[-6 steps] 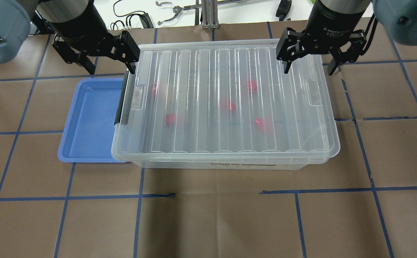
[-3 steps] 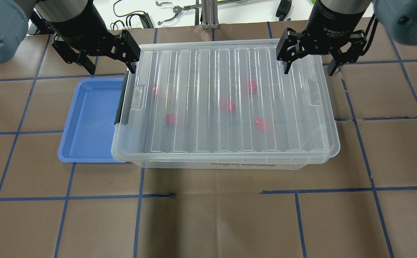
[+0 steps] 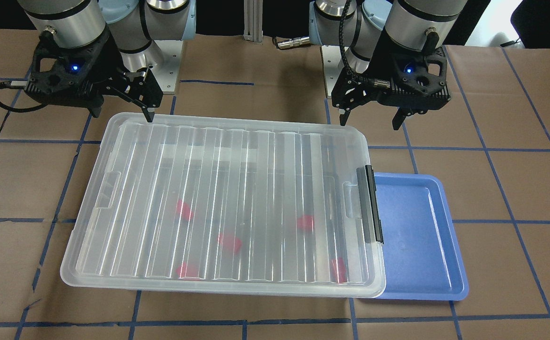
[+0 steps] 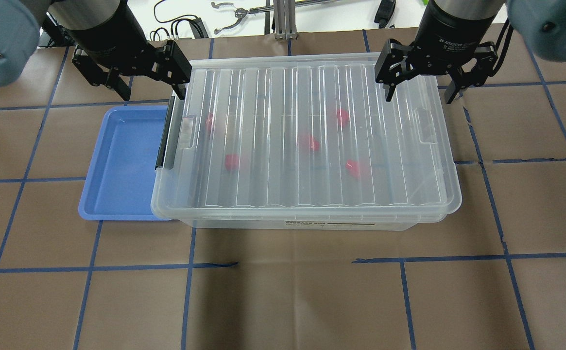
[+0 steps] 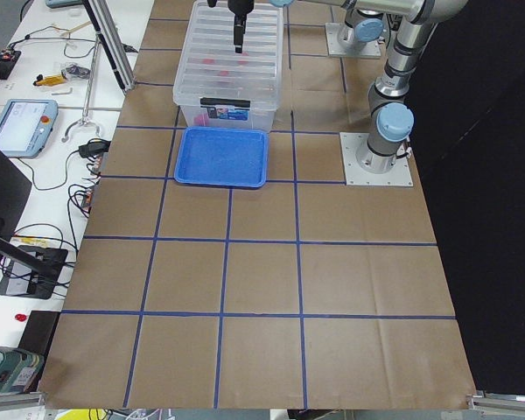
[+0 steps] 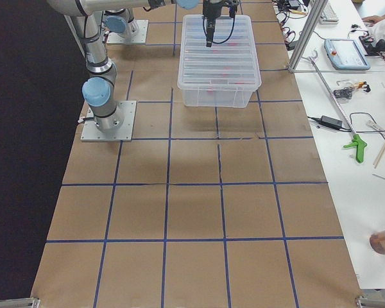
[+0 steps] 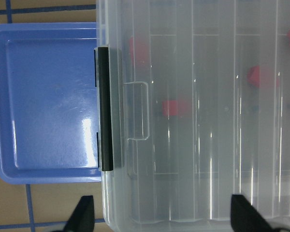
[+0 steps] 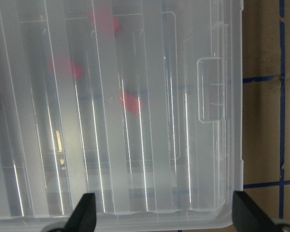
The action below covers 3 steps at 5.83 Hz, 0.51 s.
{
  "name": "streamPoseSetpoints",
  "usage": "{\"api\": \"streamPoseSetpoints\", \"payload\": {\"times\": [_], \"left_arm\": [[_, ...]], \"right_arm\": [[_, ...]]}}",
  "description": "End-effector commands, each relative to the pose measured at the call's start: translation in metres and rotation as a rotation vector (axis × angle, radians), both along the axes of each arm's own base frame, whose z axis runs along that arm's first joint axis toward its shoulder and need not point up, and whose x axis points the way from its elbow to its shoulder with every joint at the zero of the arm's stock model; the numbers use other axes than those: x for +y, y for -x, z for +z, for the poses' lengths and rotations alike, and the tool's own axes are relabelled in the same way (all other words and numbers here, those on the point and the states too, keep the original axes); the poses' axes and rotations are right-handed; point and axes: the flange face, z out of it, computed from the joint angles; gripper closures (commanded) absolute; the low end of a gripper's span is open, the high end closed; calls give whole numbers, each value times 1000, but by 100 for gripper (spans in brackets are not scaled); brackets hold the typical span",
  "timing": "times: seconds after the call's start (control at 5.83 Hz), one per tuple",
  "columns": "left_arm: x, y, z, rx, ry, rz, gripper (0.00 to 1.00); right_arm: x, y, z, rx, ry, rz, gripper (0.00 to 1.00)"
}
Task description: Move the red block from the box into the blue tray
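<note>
Hovering with jaws spread wide, the left gripper (image 4: 149, 91) should unhook the black latch clip (image 4: 164, 141) first, while the right gripper (image 4: 420, 95), equally spread, steadies the box (image 4: 307, 214).

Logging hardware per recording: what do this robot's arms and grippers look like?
The left arm and right arm are silver-grey tubes with pale-blue joint caps. The left gripper and right gripper are matte black, each with two slim fingers and a small blue light on its housing. White "2F Adaptive" lettering marks the right wrist. Black cables run along both arms.
</note>
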Motion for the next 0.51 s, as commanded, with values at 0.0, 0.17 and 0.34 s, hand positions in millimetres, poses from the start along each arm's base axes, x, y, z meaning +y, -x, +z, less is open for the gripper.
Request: {"api": "streamPoseSetpoints", "payload": {"times": [0.0, 0.17, 0.34], "left_arm": [[3, 0, 3, -1, 4, -1, 1], [3, 0, 4, -3, 5, -1, 1], [3, 0, 4, -5, 6, -3, 1]], "right_arm": [[-1, 0, -3, 2, -5, 2, 0], [-4, 8, -4, 9, -9, -3, 0], [-6, 14, -6, 12, -14, -6, 0]]}}
